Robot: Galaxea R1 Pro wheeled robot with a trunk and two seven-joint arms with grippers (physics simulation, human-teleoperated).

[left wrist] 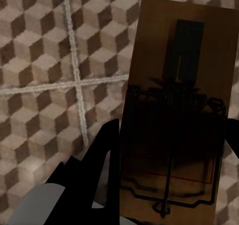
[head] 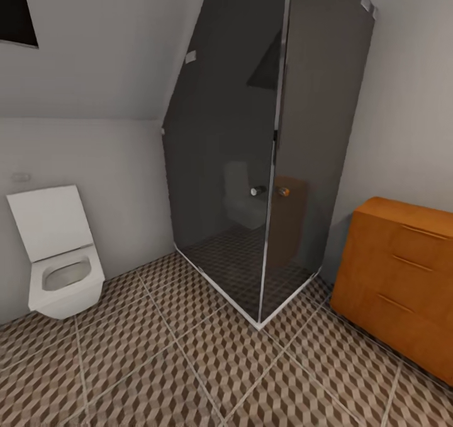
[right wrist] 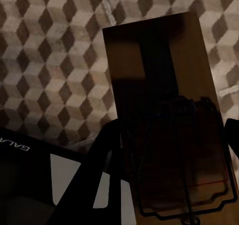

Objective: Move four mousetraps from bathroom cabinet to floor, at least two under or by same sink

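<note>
A brown wooden mousetrap [left wrist: 184, 60] with dark metal parts sits between the fingers of my left gripper [left wrist: 169, 145], which is shut on it above the cube-patterned bathroom floor [left wrist: 40, 60]. A second mousetrap [right wrist: 154, 51] is held the same way by my right gripper [right wrist: 169, 140], also over the floor [right wrist: 50, 60]. In the head view the orange-brown cabinet [head: 402, 276] stands at the right against the wall, its three drawer fronts closed. The patterned floor [head: 189, 364] spreads in front of it.
A dark glass shower enclosure [head: 270, 150] fills the corner ahead, next to the cabinet. A white wall-hung toilet [head: 60, 257] with its lid up is at the left. A dark part of my own body [right wrist: 30, 180] shows under the right gripper.
</note>
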